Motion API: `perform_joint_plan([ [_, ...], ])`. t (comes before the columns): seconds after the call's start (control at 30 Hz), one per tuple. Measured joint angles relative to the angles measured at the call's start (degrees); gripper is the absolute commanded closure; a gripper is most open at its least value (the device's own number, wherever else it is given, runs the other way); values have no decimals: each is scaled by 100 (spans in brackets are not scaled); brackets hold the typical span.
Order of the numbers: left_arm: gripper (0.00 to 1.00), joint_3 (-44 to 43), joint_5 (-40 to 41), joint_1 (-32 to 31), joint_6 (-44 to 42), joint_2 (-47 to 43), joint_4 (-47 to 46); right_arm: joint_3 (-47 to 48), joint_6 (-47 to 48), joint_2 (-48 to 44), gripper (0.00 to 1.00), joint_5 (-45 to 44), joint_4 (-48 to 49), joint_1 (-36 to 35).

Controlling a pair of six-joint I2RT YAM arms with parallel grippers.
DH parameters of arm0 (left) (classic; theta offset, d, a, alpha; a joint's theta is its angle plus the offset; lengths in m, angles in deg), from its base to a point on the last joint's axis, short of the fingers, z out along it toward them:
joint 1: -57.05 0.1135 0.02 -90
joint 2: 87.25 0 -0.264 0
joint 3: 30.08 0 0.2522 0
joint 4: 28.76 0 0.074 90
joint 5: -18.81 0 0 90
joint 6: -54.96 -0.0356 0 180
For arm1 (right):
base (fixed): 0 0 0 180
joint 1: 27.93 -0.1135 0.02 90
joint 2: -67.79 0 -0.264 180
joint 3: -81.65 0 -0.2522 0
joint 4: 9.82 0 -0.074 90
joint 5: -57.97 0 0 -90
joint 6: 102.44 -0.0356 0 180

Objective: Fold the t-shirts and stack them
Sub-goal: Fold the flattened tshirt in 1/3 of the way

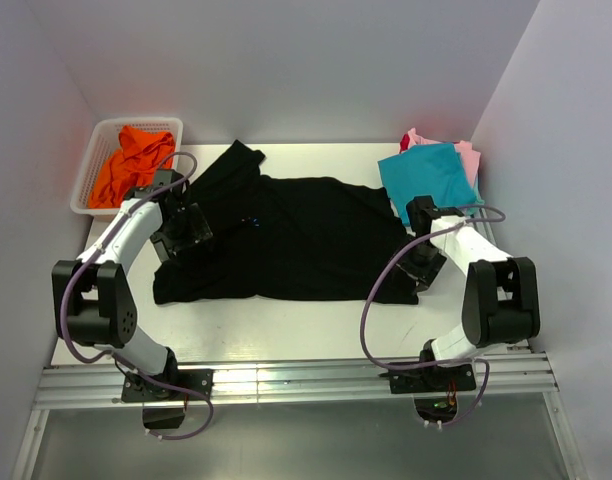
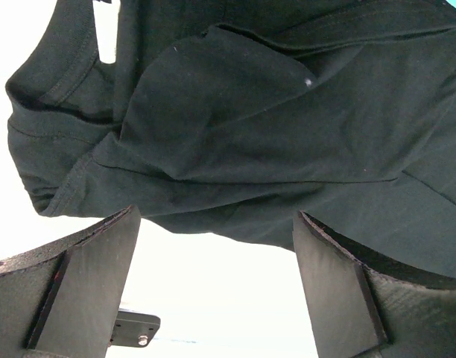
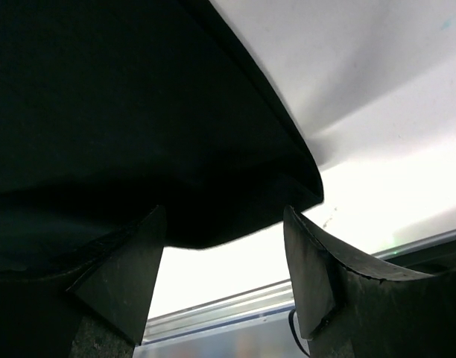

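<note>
The two claws sit closest to the lens. The left claw (image 2: 217, 224) has its two dark, flat-faced fingers (image 2: 94, 283) spread wide with nothing between them, just short of the bunched sleeve and stitched collar of the one black t-shirt (image 1: 306, 235). The right claw (image 3: 222, 224) also stands apart, at the shirt's smooth curved hem, with bare white table (image 1: 286, 325) showing between its fingers; it holds nothing.

The black shirt lies spread across the middle of the table, soft and lightly creased. At the far right one teal t-shirt (image 1: 426, 175) lies flat on one pink t-shirt (image 1: 468, 155). At the far left, one white plastic mesh basket (image 1: 91, 165) holds one crumpled orange t-shirt (image 1: 131, 160).
</note>
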Motion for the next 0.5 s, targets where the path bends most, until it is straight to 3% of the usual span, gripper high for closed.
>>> perform_joint_plan([
  [0.17, 11, 129, -85, 0, 2, -151, -61, -131, 2, -190, 30, -2, -28, -22],
  [0.4, 11, 363, -96, 0, 24, -358, -114, -313, 9, -271, 47, -2, -22, -92],
  [0.5, 11, 417, -94, 4, 26, -415, -116, -387, 4, -271, 47, -2, -11, -114],
])
